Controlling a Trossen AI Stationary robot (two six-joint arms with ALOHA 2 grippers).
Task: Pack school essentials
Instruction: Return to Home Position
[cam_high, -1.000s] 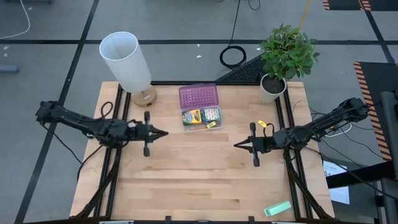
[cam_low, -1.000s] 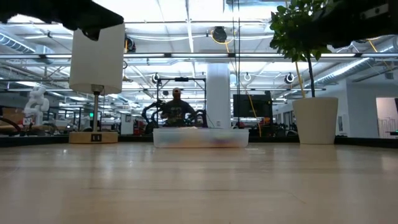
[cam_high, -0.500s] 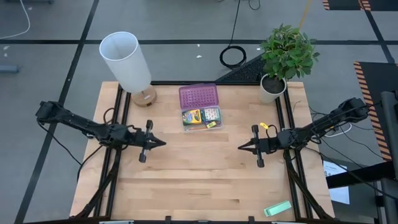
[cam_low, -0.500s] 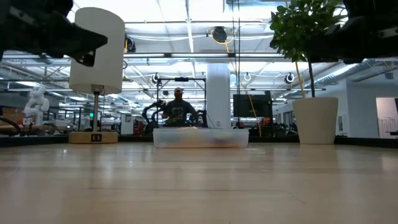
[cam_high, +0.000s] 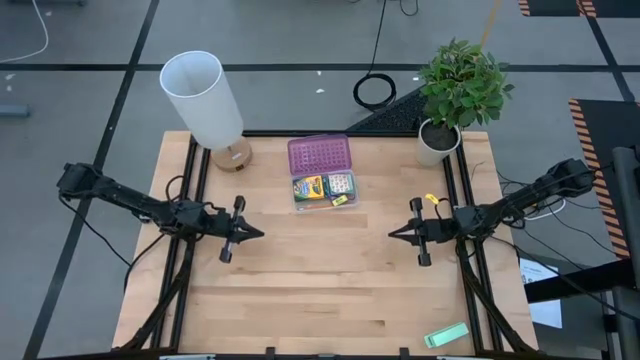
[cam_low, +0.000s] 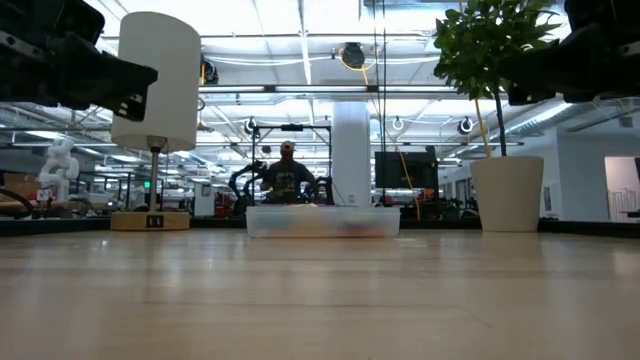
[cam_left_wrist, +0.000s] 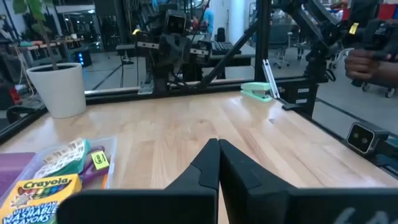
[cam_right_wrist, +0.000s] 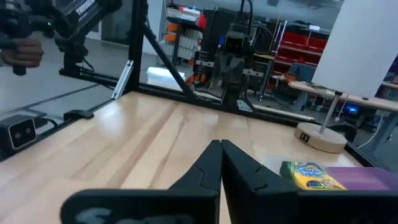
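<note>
A clear case (cam_high: 324, 189) at the table's far middle holds the school essentials: a yellow-green crayon box (cam_high: 308, 187), a small teal-edged packet (cam_high: 340, 183) and a purple item with a small yellow label (cam_high: 339, 200). Its purple lid (cam_high: 319, 154) lies open behind it. The crayon box (cam_left_wrist: 38, 192) also shows in the left wrist view, and the crayon box (cam_right_wrist: 308, 175) in the right wrist view. My left gripper (cam_high: 262, 233) hovers shut at the table's left, pointing right. My right gripper (cam_high: 391, 233) hovers shut at the right, pointing left. Neither holds anything.
A white lamp (cam_high: 207, 103) stands at the far left and a potted plant (cam_high: 455, 92) at the far right. A pale green stapler lies at the near right corner. Bare wood (cam_high: 320, 290) fills the middle and near side. A person (cam_low: 286, 175) sits beyond the table.
Both arms have drawn back from the table's middle: my left gripper toward the near left, my right gripper toward the right edge. In the low view both have sunk lower. Both stay shut.
</note>
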